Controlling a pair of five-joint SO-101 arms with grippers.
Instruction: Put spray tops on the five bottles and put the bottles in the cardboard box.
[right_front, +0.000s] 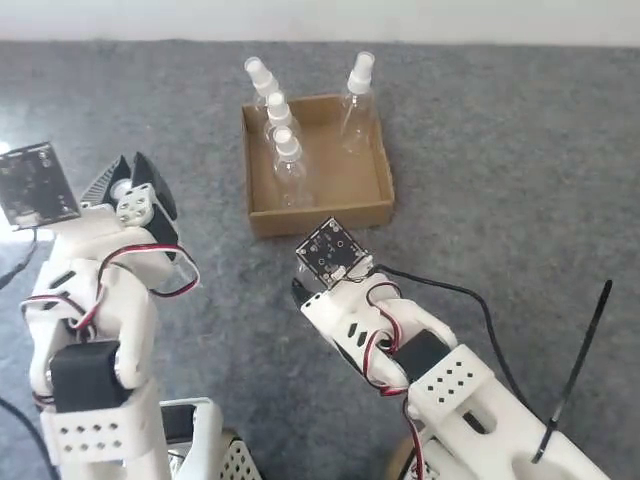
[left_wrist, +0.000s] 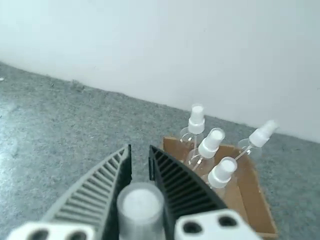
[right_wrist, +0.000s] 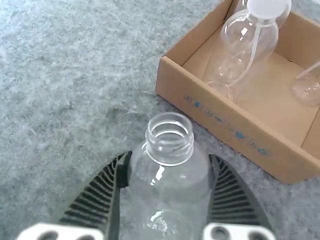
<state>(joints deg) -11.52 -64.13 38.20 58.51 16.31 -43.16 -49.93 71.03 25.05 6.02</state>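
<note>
Bottle without a top (right_wrist: 169, 180) sits in the right pincer (right_wrist: 169, 162), near the cardboard box (right_front: 318, 215) and apart from it, just outside the box's front wall close to one front corner. Its clear neck is open and bare, with the threaded rim showing. The right pincer is spread about as wide as the bottle's body, and its two ribbed black fingers (right_wrist: 100, 195) press against the shoulders on opposite sides, so it is clenched on the bottle. Whether the bottle's base rests on the surface (right_front: 500, 150) or hangs above it cannot be told.

White spray top (left_wrist: 140, 202) is in the left pincer (left_wrist: 140, 152), lodged deep between the ribbed jaws close to their root. The jaws stand almost together, with only a narrow slot left between the tips, gripping the top on both sides. This pincer is well off to one side of the box, beyond the side wall and raised above the surface, with its tips pointing towards the box's back corner.

Inside the box stand the finished ones. A row of three topped bottles (right_front: 277, 115) runs along the side wall nearer the left pincer, from the back wall towards the middle of the box. A fourth topped bottle (right_front: 356, 105) stands at the opposite back corner, its top tilted slightly outward. All four are clear with white tops.

The box lies open on the grey, felt-like surface, and a pale wall rises beyond the box's back side.
</note>
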